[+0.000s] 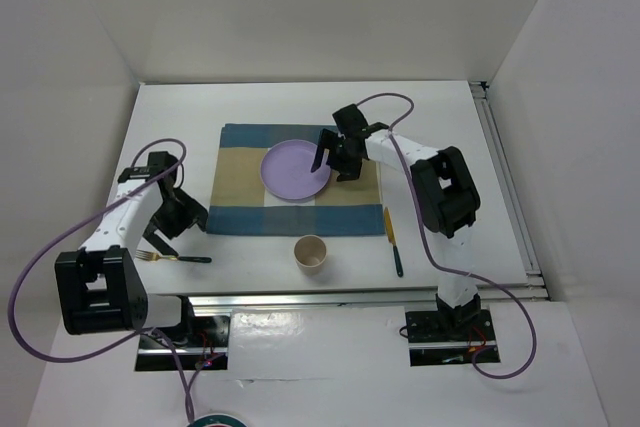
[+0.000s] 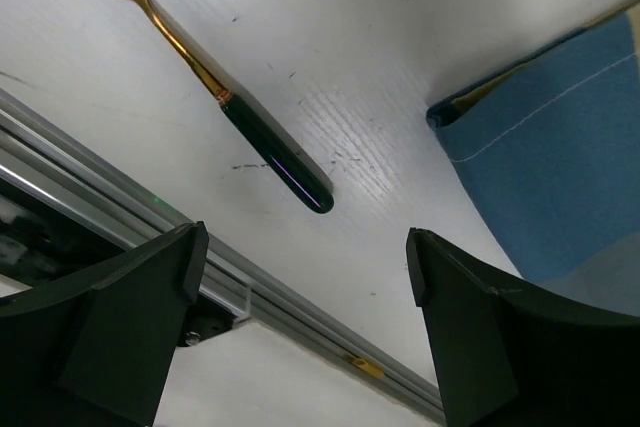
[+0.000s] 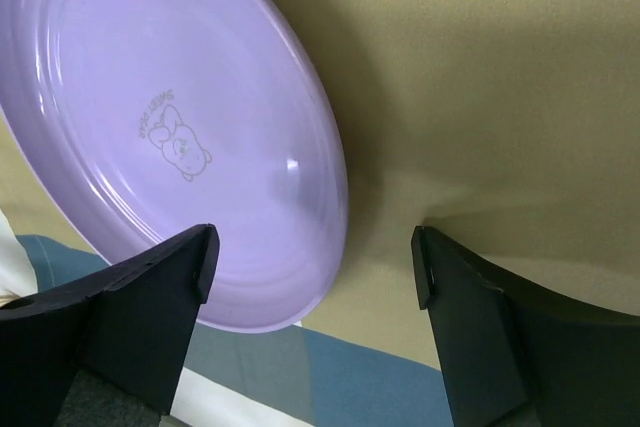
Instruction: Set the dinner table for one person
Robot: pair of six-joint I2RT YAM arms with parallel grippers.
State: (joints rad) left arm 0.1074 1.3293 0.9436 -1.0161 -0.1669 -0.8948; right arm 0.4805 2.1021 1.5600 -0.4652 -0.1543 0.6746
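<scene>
Your left tool (image 2: 302,257) hung with its jaws apart and nothing between them, over the white counter (image 1: 300,107), which filled the middle of the top view and carried everything else. Through that wrist camera you saw the dark handle end of the fork (image 2: 245,137), its neck and head gold, lying flat on the counter, and apart from it the near left corner of the blue-and-tan checked placemat (image 2: 560,157). Your right tool (image 3: 315,247) was likewise spread wide and empty, over the right rim of the purple plate (image 3: 170,117): one finger (image 3: 120,317) stood over the plate and the other over the tan cloth beside it. The plate lay flat on the placemat, around its middle. A small grey cartoon figure was printed in its centre with a line of lettering beside it, too small for you to read. A tan cup (image 1: 311,251) stood upright on the counter just beyond the placemat's near edge. A knife (image 1: 393,242), gold above and dark below, lay just off the near right corner of the placemat.
</scene>
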